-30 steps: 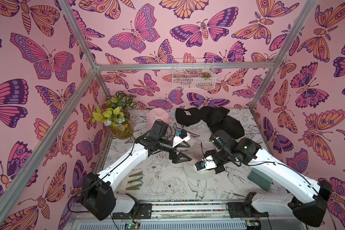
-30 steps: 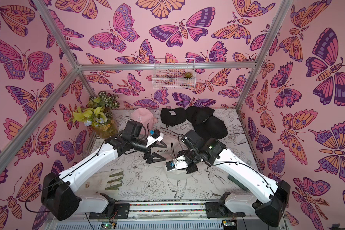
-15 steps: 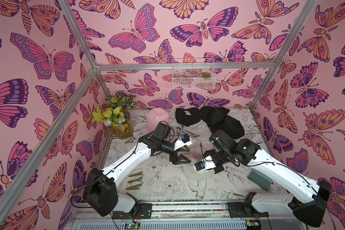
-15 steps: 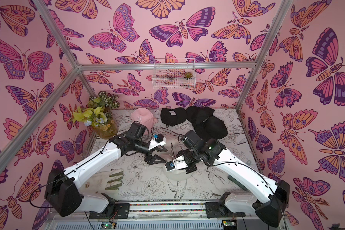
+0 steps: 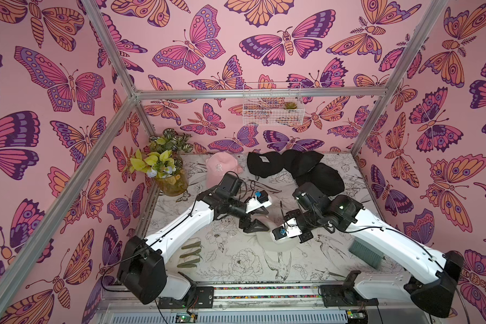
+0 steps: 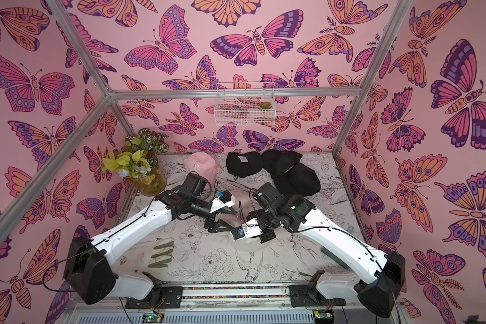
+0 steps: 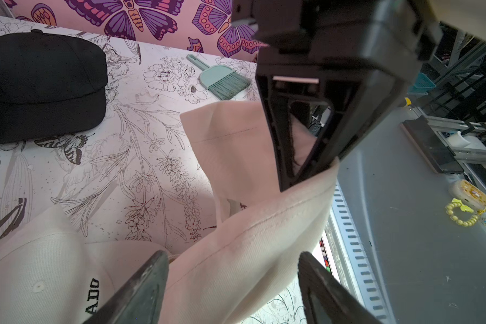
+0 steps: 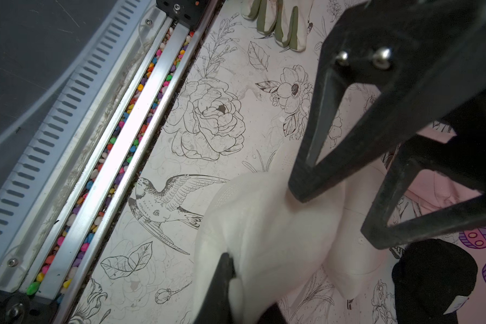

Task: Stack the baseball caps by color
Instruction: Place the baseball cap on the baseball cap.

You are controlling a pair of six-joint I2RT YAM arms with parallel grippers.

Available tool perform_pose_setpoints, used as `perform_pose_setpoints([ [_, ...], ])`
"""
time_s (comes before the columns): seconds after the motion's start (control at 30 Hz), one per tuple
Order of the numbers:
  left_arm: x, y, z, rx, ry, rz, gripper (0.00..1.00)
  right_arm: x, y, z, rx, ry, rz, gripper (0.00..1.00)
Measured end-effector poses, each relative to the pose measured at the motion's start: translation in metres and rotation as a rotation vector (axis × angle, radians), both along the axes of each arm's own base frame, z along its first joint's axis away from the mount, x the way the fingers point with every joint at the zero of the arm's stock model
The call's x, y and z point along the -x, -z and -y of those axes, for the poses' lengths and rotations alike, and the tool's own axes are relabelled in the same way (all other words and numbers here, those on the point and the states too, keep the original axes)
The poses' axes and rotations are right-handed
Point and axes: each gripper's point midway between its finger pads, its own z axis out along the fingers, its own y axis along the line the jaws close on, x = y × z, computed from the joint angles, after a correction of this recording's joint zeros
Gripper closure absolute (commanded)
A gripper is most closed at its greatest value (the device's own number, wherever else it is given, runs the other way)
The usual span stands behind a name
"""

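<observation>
Left wrist view tells most of it. The left gripper (image 7: 232, 263) stands released, fingers spread wide, and a stitched fold of a cream cap (image 7: 250, 232) lies loose in the gap between them. I see nothing pressing on it there. The right gripper (image 7: 306, 171) is clenched on that same cap, pinching its edge. The right wrist view shows the pale cloth bunched at those closed fingertips. Whether the cap clears the table (image 5: 236, 261) I cannot tell. Just beside it lies a second cream cap (image 7: 40, 280), crown up, with only the black letters "ADO" showing.

Read the table as a clock in both top views, with twelve at the back wall. The two grippers meet about the centre, and the held cap's pale cloth shows a little toward five, beneath the right gripper. A pink cap (image 5: 220, 168) with a white monogram sits at eleven. The black caps (image 5: 323, 179) lie from twelve round to two, with those toward one and two overlapping. The white-patched cap (image 5: 261, 165) is nearest twelve. A glove (image 5: 190, 252) with green fingers lies at seven, a teal brush (image 5: 366, 252) at four, and a vase of leaves (image 5: 171, 182) at ten.
</observation>
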Motion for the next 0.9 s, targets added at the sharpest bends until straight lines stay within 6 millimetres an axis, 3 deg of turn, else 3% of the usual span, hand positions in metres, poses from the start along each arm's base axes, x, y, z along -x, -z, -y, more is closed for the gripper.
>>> perform_pose_setpoints([
  [0.07, -0.002, 0.003, 0.0, -0.011, -0.008, 0.001, 0.31, -0.002, 0.001, -0.001, 0.002, 0.0, 0.006, 1.0],
  [0.13, -0.004, 0.006, -0.001, -0.025, -0.016, 0.006, 0.47, -0.004, 0.001, -0.001, 0.003, 0.003, 0.012, 1.0],
  [0.27, -0.007, 0.009, -0.002, -0.041, -0.032, 0.002, 0.96, -0.009, 0.003, -0.003, 0.006, 0.011, 0.026, 0.99],
  [0.3, -0.007, 0.009, -0.002, -0.044, -0.035, 0.004, 1.0, -0.01, 0.003, -0.004, 0.007, 0.014, 0.027, 0.99],
  [0.4, -0.008, 0.009, -0.003, -0.051, -0.046, 0.014, 1.0, -0.013, 0.006, -0.006, 0.01, 0.019, 0.023, 0.95],
  [0.53, -0.009, 0.005, -0.008, -0.045, -0.071, 0.031, 1.0, -0.016, 0.005, -0.004, -0.014, 0.049, -0.02, 0.78],
  [0.67, -0.013, -0.004, -0.017, -0.012, -0.121, 0.041, 1.0, -0.026, 0.007, 0.007, -0.061, 0.12, -0.111, 0.76],
  [0.9, -0.026, -0.013, -0.026, 0.025, -0.175, 0.024, 1.0, -0.028, 0.033, 0.017, -0.054, 0.166, -0.229, 0.74],
])
